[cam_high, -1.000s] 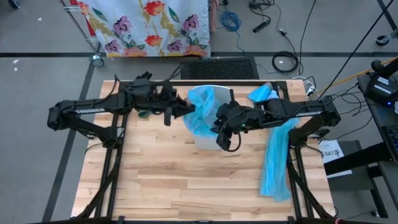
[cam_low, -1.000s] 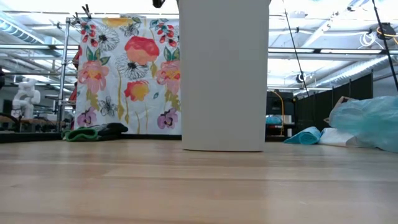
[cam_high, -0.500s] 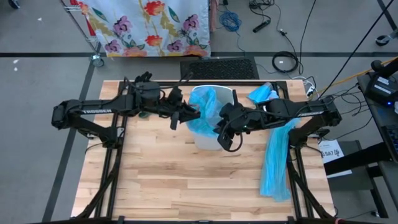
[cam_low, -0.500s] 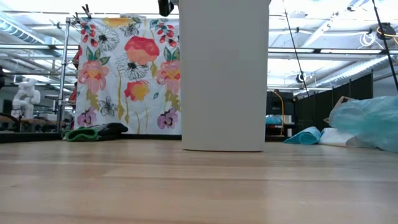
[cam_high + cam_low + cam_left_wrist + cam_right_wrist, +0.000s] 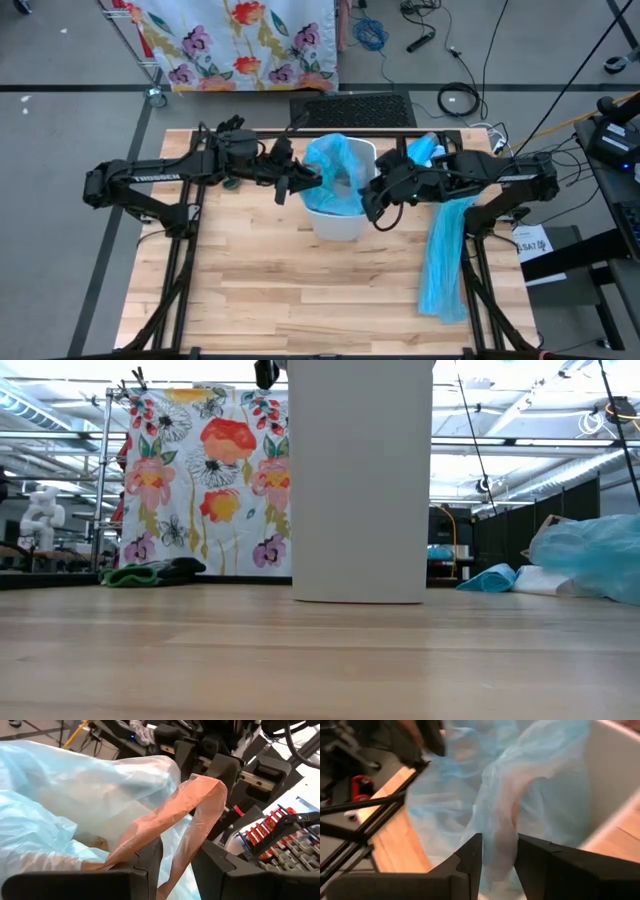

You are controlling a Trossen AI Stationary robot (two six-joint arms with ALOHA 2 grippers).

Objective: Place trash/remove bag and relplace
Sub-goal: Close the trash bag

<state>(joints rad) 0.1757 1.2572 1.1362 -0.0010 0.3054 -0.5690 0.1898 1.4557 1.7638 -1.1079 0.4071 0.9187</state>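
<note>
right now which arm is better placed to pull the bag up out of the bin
Left, probably: the left gripper is shut on the bag's drawstring. The right gripper only pinches loose film of the blue bag over the white bin.

I work in a robotics lab / test hall, not a home. My pale butcher-block wooden table sits on a black metal frame over grey concrete floor w/ loose black cables coiled on it. Behind it a floral-print cloth backdrop hangs on a wheeled metal rack. Low view: exposed ceiling w/ strip lights, dark partitions, a white humanoid robot figure further back.
</note>
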